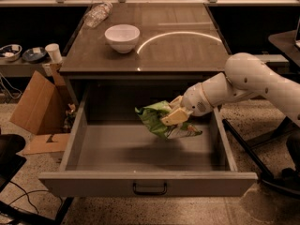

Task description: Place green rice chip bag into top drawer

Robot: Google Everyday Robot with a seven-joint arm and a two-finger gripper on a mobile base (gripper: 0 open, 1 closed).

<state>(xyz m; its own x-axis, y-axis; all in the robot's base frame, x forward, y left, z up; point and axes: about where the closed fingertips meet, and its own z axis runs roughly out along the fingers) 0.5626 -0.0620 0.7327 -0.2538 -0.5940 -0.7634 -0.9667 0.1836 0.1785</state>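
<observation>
The jaws are opening on the green rice chip bag [152, 122], releasing its crumpled upper right side. The gripper [174, 109] is hovering just below the bench's [187, 55] front edge, toward the front right corner, with the white arm [243, 81] reaching in from the right. The bag is hanging in the air over the top drawer [75, 139], which is standing pulled wide open under that front edge. The bag is dangling above the right half of the drawer floor and, judging by the shadow beneath it, is not touching down. So this is looking like the delivery step: the bag is inside the drawer's outline, and the release is not yet done. The next move is calling for a further opening of the jaws, so the foil settles flat and clear of the drawer's right wall. After that comes a clean lift out without catching the bench's front edge overhead. On top, the white bowl [122, 36] is sitting toward the back left and a plastic bottle [97, 14] is lying at the back left corner, both well apart from the action.
</observation>
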